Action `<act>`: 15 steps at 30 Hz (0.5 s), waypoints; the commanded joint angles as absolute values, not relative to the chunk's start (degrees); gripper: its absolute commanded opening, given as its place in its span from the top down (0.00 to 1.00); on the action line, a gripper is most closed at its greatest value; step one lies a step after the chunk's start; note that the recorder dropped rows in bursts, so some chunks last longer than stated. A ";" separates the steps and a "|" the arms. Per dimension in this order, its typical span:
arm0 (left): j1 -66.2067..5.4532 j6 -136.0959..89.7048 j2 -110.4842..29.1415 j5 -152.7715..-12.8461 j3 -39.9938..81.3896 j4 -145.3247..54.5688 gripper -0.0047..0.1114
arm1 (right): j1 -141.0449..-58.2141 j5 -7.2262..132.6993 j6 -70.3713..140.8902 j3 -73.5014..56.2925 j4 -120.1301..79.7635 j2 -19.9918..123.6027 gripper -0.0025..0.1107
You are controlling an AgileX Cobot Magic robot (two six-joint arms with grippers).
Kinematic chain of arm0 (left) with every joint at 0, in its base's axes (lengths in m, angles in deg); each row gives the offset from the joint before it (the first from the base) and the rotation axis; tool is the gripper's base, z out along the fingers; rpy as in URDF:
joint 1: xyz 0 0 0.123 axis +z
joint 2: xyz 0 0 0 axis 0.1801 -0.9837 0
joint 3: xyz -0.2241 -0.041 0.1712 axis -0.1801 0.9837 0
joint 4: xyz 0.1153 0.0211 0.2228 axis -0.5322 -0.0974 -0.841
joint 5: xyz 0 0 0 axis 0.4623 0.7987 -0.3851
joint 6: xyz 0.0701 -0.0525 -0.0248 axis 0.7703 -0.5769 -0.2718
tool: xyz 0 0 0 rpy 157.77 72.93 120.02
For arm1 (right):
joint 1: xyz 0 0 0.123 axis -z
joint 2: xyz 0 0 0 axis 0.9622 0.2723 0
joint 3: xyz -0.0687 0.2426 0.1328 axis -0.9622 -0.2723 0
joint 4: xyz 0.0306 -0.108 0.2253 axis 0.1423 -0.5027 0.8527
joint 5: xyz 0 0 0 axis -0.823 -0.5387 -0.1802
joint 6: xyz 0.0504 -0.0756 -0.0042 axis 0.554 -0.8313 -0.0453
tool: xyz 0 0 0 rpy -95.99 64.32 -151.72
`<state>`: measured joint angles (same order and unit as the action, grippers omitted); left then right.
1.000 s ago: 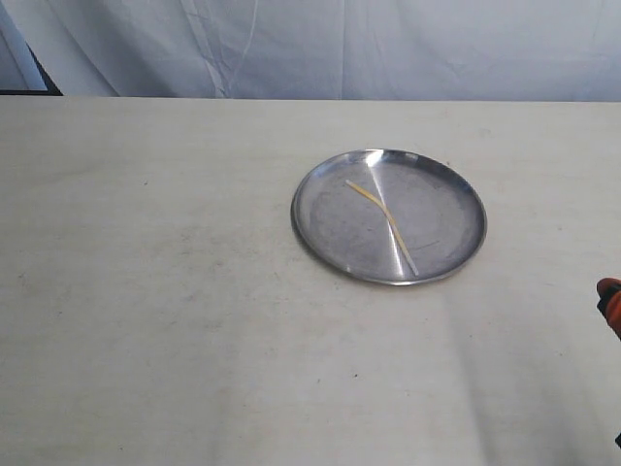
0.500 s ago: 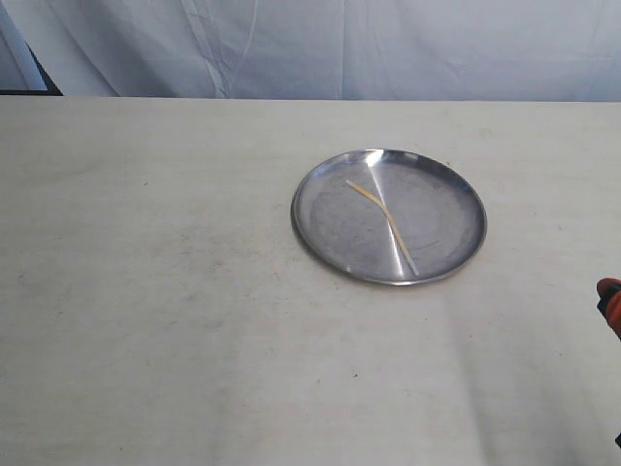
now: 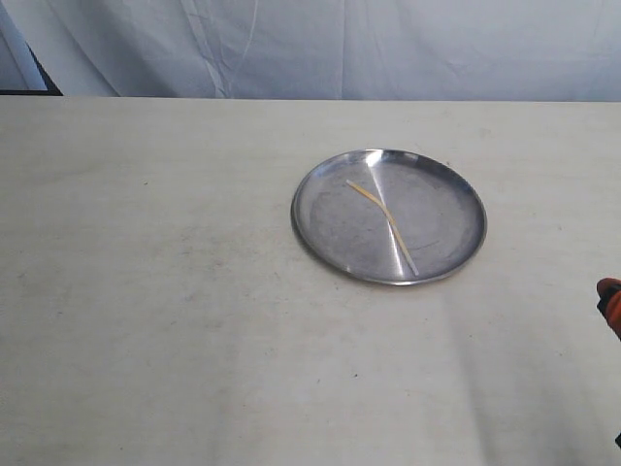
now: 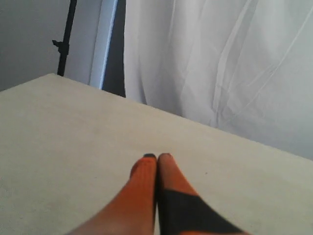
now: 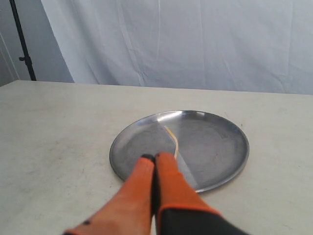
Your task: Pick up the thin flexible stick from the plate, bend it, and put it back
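The shiny steel plate (image 3: pixel 320 238) rests on the table right of centre. A thin pale yellow stick (image 3: pixel 386 222), kinked in the middle, lies inside it, free of any grip. In the right wrist view the plate (image 5: pixel 222 161) and the stick (image 5: pixel 172 137) show beyond my right gripper (image 5: pixel 155 156), whose orange fingers are pressed together with nothing between them. That gripper (image 3: pixel 609 296) peeks in at the exterior view's right edge, well away from the plate. My left gripper (image 4: pixel 157 156) is shut and empty over bare table; it is out of the exterior view.
A pale table (image 3: pixel 155 291) spreads wide on all sides of the plate. A white curtain (image 3: pixel 388 49) hangs behind the far edge. A dark stand pole (image 4: pixel 66 39) stands off the table's corner.
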<state>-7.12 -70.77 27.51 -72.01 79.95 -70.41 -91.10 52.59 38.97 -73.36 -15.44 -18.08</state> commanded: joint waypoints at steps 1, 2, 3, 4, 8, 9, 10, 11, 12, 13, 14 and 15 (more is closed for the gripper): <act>-7.00 -63.03 27.81 -69.12 80.20 -71.09 0.96 | -90.84 52.76 39.06 -73.50 -15.60 -18.54 0.98; -7.00 -61.03 27.81 -69.12 80.20 -71.09 0.96 | -90.84 52.76 39.06 -73.50 -15.60 -18.54 0.98; -7.00 -59.38 27.81 -69.12 80.20 -71.09 0.96 | -90.84 52.76 39.06 -73.50 -15.60 -18.54 0.98; -7.00 -57.65 27.81 -69.12 80.20 -71.09 0.96 | -90.84 52.76 39.06 -73.50 -15.60 -18.54 0.98; -7.00 -51.89 27.81 -68.97 80.35 -71.09 0.96 | -90.84 52.76 39.06 -73.50 -15.60 -18.54 0.98; -7.00 -49.67 27.81 -68.97 80.85 -70.70 0.96 | -90.84 52.76 39.06 -73.50 -15.60 -18.54 0.98; -7.00 -47.53 27.81 -69.12 81.39 -70.68 0.96 | -90.84 52.76 39.06 -73.50 -15.60 -18.54 0.98; -7.00 -45.54 27.81 -69.72 81.39 -70.56 0.96 | -90.84 52.76 39.06 -73.50 -15.60 -18.54 0.98; -7.00 -44.56 27.81 -70.13 81.39 -70.44 0.96 | -90.84 52.76 39.06 -73.50 -15.60 -18.54 0.98; -7.00 -44.36 27.72 -68.52 81.39 -70.27 0.96 | -90.84 52.76 39.06 -73.50 -15.60 -18.54 0.98; -7.00 -44.36 27.72 -67.35 81.39 -70.27 0.96 | -90.84 52.76 39.06 -73.50 -15.60 -18.54 0.98; -7.00 -44.36 27.72 -67.34 81.39 -70.37 0.96 | -90.84 52.76 39.06 -73.50 -15.60 -18.54 0.98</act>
<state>-7.12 -45.73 27.51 -68.60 81.14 -70.79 -91.10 52.59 38.97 -73.36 -15.44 -18.08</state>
